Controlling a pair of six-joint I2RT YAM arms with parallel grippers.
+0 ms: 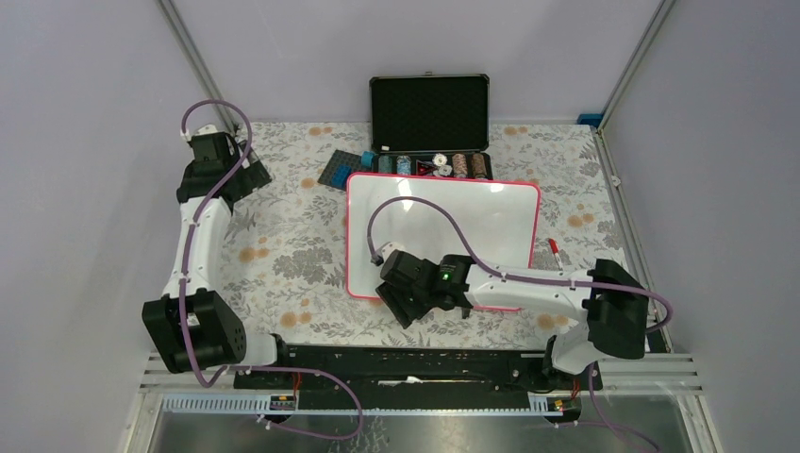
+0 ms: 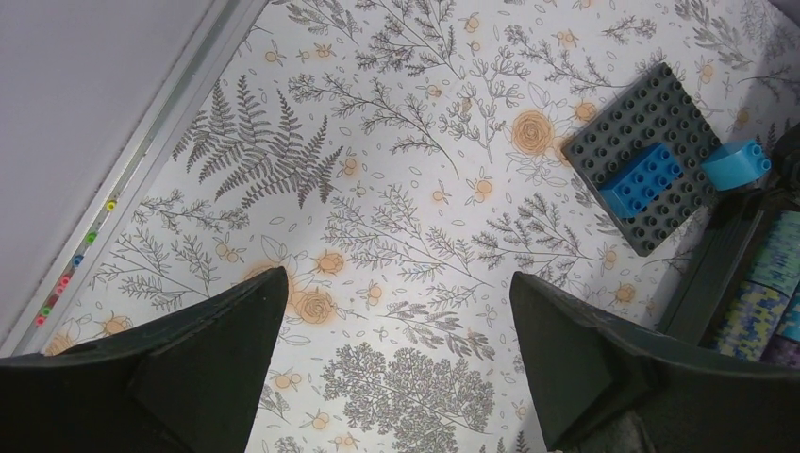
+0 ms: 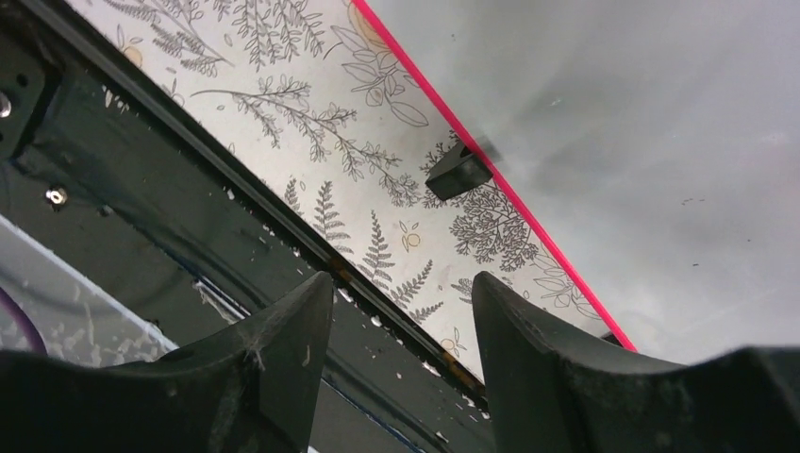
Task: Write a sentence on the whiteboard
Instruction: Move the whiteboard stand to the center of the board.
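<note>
The whiteboard (image 1: 472, 212) lies flat in the middle of the table, glossy white with a thin pink-red frame. The sentence is out of view; the board surface that shows is plain white. My right gripper (image 1: 406, 311) hovers over the board's near left corner, pointing toward the table's front edge. In the right wrist view the right gripper (image 3: 404, 283) is open with nothing between its fingers. The board (image 3: 660, 142) and one black clip (image 3: 458, 173) on its edge lie beyond them. My left gripper (image 1: 247, 175) is at the far left, wide open (image 2: 396, 283) over the bare flowered cloth.
A red marker (image 1: 554, 250) lies just right of the board. An open black case (image 1: 429, 113) with chips stands behind it. A dark grey baseplate (image 2: 651, 156) with blue bricks lies left of the case. The black base rail (image 3: 189, 208) runs along the front edge.
</note>
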